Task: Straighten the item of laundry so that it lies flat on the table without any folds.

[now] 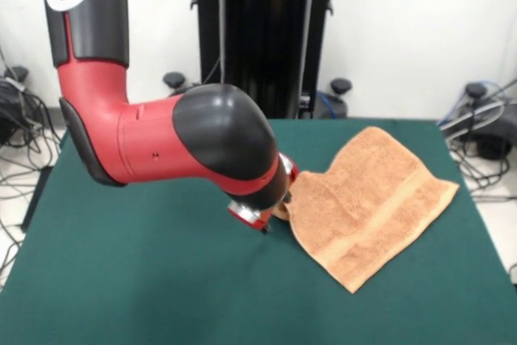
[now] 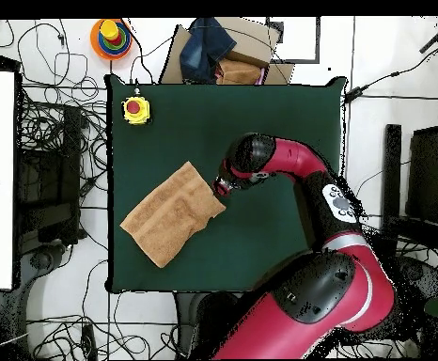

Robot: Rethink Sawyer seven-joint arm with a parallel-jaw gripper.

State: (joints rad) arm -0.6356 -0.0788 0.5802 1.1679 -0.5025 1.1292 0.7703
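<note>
The gripper (image 1: 271, 220), fingers hidden so its grasp is unclear, sits at the towel's (image 1: 367, 204) folded corner, the towel's length running away from it.

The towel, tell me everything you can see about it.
The towel is orange-tan terry cloth with a woven stripe band running near one short end. It lies on the green table, mostly spread out but not flat: the edge nearest the end effector is bunched and folded. The end effector sits right at that edge; its grip is hidden.

Tan towel (image 2: 169, 213) on green table (image 2: 279, 113), hand (image 2: 221, 189) at its edge
</note>
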